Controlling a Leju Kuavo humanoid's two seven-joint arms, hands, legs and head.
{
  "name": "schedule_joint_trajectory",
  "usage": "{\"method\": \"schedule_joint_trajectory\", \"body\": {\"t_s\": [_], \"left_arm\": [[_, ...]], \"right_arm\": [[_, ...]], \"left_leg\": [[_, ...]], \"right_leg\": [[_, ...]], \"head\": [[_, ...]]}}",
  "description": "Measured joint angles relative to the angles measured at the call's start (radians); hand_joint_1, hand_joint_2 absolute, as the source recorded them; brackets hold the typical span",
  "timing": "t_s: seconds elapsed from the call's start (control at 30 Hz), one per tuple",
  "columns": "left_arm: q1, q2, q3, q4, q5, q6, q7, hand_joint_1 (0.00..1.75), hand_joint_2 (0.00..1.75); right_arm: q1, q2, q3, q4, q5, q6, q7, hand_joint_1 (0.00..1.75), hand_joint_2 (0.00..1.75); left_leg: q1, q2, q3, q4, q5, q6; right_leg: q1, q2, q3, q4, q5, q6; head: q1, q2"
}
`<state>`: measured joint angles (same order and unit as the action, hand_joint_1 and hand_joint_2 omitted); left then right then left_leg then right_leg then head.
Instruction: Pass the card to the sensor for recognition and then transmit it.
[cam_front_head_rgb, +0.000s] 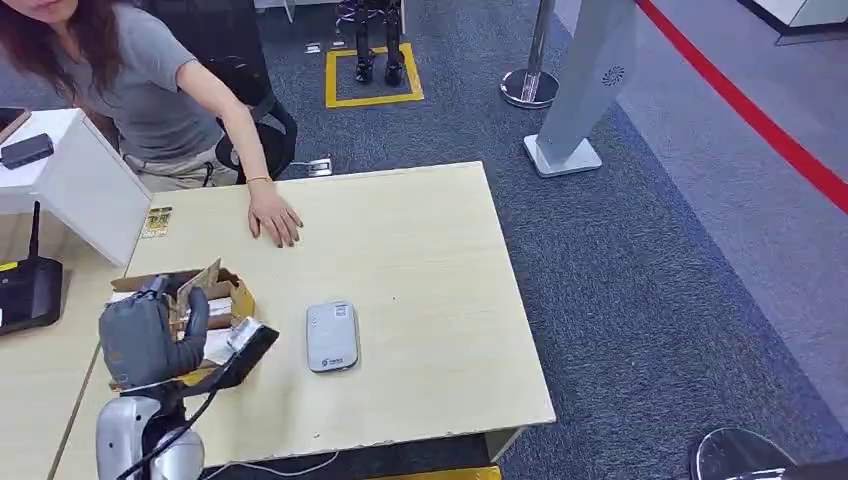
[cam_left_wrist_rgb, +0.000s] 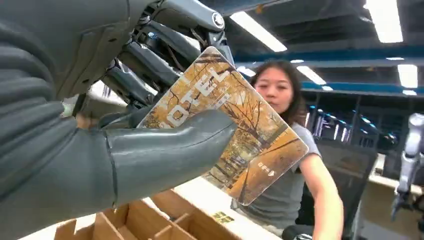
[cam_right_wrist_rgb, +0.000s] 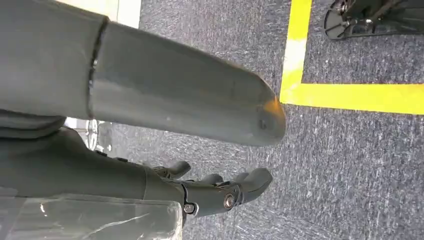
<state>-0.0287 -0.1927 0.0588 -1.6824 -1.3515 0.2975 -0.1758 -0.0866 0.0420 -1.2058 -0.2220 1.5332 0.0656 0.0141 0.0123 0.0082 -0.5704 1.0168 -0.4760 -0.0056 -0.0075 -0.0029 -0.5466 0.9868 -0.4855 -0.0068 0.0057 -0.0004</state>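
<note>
Left hand (cam_left_wrist_rgb: 100, 125) raised over box (cam_front_head_rgb: 215, 300), pinching card (cam_left_wrist_rgb: 227, 125); right hand (cam_right_wrist_rgb: 165, 130) hanging, holding nothing.

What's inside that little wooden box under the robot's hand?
The wooden box is split by thin wooden dividers into compartments. The compartments in the left wrist view look empty. The left hand, holding the card, covers much of the box from above, so the rest cannot be seen.
</note>
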Motion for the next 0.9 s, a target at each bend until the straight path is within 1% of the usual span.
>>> {"method": "schedule_joint_trajectory", "body": {"t_s": [0.1, 0.17, 0.27, 0.37, 0.43, 0.47, 0.53, 0.63, 0.77, 0.9], "left_arm": [[-0.007, 0.005, -0.033, 0.041, -0.015, 0.014, 0.014, 1.75, 1.75], [-0.012, 0.011, -0.044, 0.061, -0.045, 0.016, 0.029, 1.75, 1.75], [-0.022, 0.024, -0.07, 0.117, -0.15, 0.033, 0.082, 1.75, 1.75], [-0.031, 0.036, -0.096, 0.181, -0.195, 0.055, 0.121, 1.75, 1.75], [-0.045, 0.06, -0.129, 0.229, -0.212, 0.065, 0.183, 1.75, 1.75], [-0.055, 0.078, -0.157, 0.259, -0.214, 0.069, 0.221, 1.75, 1.75], [-0.073, 0.11, -0.21, 0.312, -0.217, 0.074, 0.277, 1.75, 1.75], [-0.099, 0.15, -0.279, 0.391, -0.219, 0.077, 0.339, 1.75, 1.75], [-0.136, 0.197, -0.373, 0.481, -0.219, 0.079, 0.397, 1.75, 1.75], [-0.158, 0.225, -0.432, 0.542, -0.22, 0.087, 0.423, 1.75, 1.75]], "right_arm": [[0.0, 0.001, 0.001, 0.0, 0.001, 0.0, 0.0, 0.0, 0.0], [0.0, 0.001, 0.002, 0.0, 0.001, 0.0, 0.0, 0.0, 0.0], [0.0, 0.001, 0.005, 0.0, 0.003, 0.0, -0.003, 0.0, 0.0], [-0.001, 0.002, 0.012, 0.0, 0.006, 0.0, -0.004, 0.0, 0.0], [-0.001, 0.002, 0.015, 0.0, 0.007, 0.0, -0.004, 0.0, 0.0], [-0.001, 0.002, 0.017, 0.0, 0.007, 0.0, -0.004, 0.0, 0.0], [-0.002, 0.002, 0.018, 0.0, 0.008, 0.0, -0.004, 0.0, 0.0], [-0.002, 0.002, 0.019, 0.0, 0.009, 0.001, -0.004, 0.0, 0.0], [-0.002, 0.002, 0.021, 0.0, 0.011, 0.002, -0.003, 0.0, 0.0], [-0.002, 0.002, 0.024, 0.0, 0.015, 0.007, -0.003, 0.0, 0.0]], "left_leg": [[0.0, 0.0, 0.0, 0.0, 0.0, 0.0], [0.0, 0.0, 0.0, 0.0, 0.0, 0.0], [0.0, 0.0, 0.0, 0.0, 0.0, 0.0], [0.0, 0.0, 0.0, 0.0, 0.0, 0.0], [0.0, 0.0, 0.0, 0.0, 0.0, 0.0], [0.0, 0.0, 0.0, 0.0, 0.0, 0.0], [0.0, 0.0, 0.0, 0.0, 0.0, -0.001], [0.0, 0.0, 0.0, 0.0, 0.001, -0.001], [0.0, 0.0, 0.0, 0.0, 0.001, -0.001], [0.0, 0.0, 0.0, 0.0, 0.001, -0.001]], "right_leg": [[0.0, 0.0, 0.0, 0.0, 0.0, 0.0], [0.0, 0.0, 0.0, 0.0, 0.0, 0.0], [0.0, 0.0, 0.0, 0.0, 0.0, 0.0], [0.0, 0.0, 0.0, 0.0, 0.0, 0.0], [0.0, 0.0, 0.0, 0.0, 0.0, 0.0], [0.0, 0.0, 0.0, 0.0, 0.0, 0.0], [0.0, 0.0, 0.0, 0.0, 0.0, 0.0], [0.0, 0.0, 0.0, 0.0, 0.0, 0.0], [0.0, 0.0, 0.0, 0.0, 0.0, 0.0], [0.0, 0.0, 0.0, 0.0, 0.0, 0.0]], "head": [[0.0, 0.0], [0.0, 0.0], [0.0, 0.0], [0.0, 0.0], [0.0, 0.0], [0.0, 0.0], [0.0, 0.0], [0.0, 0.0], [0.0, 0.0], [0.0, 0.0]]}}
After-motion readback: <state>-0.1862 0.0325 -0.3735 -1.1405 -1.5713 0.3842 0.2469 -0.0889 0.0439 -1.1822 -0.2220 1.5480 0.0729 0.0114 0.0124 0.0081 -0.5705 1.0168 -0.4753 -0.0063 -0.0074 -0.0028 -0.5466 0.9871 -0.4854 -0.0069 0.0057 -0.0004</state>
